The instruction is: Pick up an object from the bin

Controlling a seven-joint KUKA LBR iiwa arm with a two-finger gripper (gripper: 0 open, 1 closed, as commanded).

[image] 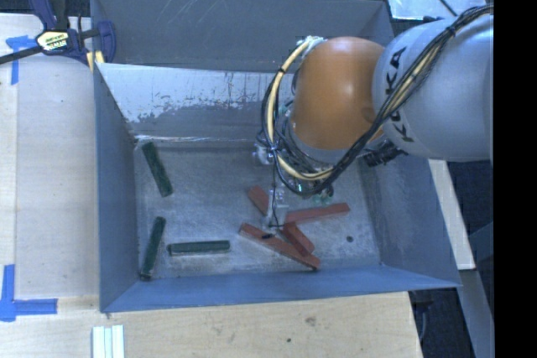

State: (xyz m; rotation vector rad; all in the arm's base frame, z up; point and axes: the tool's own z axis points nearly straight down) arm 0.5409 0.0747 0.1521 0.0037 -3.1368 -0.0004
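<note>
- Where the claw [273,222] hangs low in the bin [113,180], crossed red-brown sticks [295,245] lie right under its tip.
- Wide or narrow: cannot tell.

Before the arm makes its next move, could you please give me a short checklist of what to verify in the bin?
1. Gripper placed over a thing: ok. It is down at the heap of red-brown sticks on the right of the bin floor.
2. One stick singled out: not ok. The red-brown sticks cross and overlap under the gripper.
3. A stick already gripped: cannot tell. The view does not settle it.
4. Dark green sticks out of the way: ok. All three lie apart on the left.
5. Clearance from the bin walls: ok. The gripper stands away from every wall.
</note>
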